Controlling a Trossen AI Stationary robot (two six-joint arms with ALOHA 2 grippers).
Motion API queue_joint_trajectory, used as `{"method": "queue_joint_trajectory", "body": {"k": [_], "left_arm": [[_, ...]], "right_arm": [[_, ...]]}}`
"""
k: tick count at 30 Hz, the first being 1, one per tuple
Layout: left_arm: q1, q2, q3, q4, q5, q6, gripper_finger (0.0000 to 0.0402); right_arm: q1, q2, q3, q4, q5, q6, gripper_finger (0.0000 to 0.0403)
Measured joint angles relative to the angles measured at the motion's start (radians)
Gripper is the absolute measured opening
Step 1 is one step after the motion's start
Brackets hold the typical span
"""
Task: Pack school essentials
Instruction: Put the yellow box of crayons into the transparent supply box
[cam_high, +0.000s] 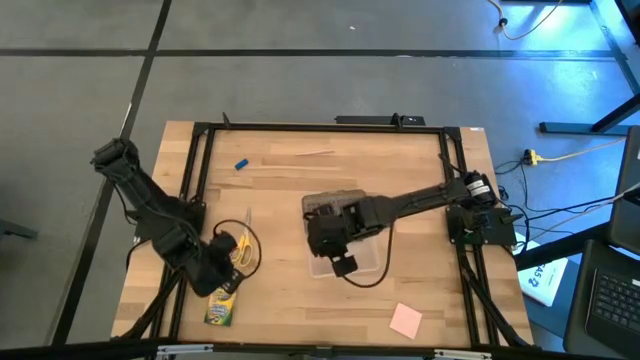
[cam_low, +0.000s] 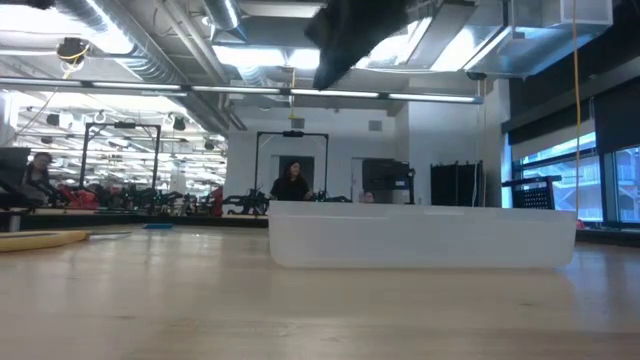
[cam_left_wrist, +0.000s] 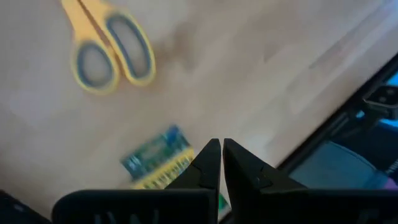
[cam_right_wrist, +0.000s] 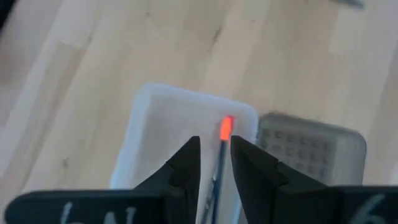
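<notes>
My right gripper (cam_right_wrist: 215, 149) hangs over the clear case (cam_high: 362, 256) at the table's middle, part open above a thin pencil (cam_right_wrist: 218, 167) with an orange-red end. My left gripper (cam_left_wrist: 221, 151) is shut and empty above the green-and-yellow crayon box (cam_left_wrist: 157, 161), which lies flat near the table's front left (cam_high: 220, 306). The yellow-handled scissors (cam_high: 243, 248) lie flat just beyond the box. A pink sticky-note pad (cam_high: 406, 320) lies at the front right. A blue eraser (cam_high: 241, 163) and a pale stick (cam_high: 303, 154) lie toward the far edge. My right gripper holds nothing between its two fingers. The pencil lies well below the fingers, which slant downward. It rests in the case's open inside (cam_right_wrist: 180, 130).
The grey perforated lid (cam_high: 332, 204) lies against the case's far side. A black frame (cam_high: 200, 150) runs around the wooden tabletop. Bare wood lies between the scissors and the case. In the low view a person (cam_low: 291, 182) stands in the room beyond the table.
</notes>
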Motion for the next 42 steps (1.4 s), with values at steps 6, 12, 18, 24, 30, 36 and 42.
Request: {"method": "queue_joint_trajectory", "body": {"k": [6,12,18,24,30,36,42], "left_arm": [[-0.087,0.052,0.000,0.097,0.003,-0.108,0.0014],[-0.142,0.110,0.000,0.145,0.007,-0.168,0.0014],[-0.170,0.150,0.000,0.224,0.007,-0.215,0.0014],[-0.202,0.166,0.000,0.222,0.026,-0.245,0.0014],[-0.216,0.166,0.000,0.221,0.019,-0.245,0.0014],[-0.217,0.166,0.000,0.203,0.018,-0.239,0.0014],[-0.216,0.166,0.000,0.198,0.018,-0.237,0.0014]], "right_arm": [[0.026,0.000,0.000,0.151,-0.072,-0.057,0.0092],[0.046,0.000,0.000,0.284,-0.171,-0.140,0.0092],[0.052,0.000,0.000,0.308,-0.170,-0.174,0.0092],[0.051,0.001,0.000,0.331,-0.169,-0.174,0.0092],[0.051,0.001,0.000,0.334,-0.169,-0.172,0.0092],[0.051,0.002,0.000,0.334,-0.169,-0.172,0.0092],[0.051,0.002,0.000,0.334,-0.169,-0.172,0.0092]]}}
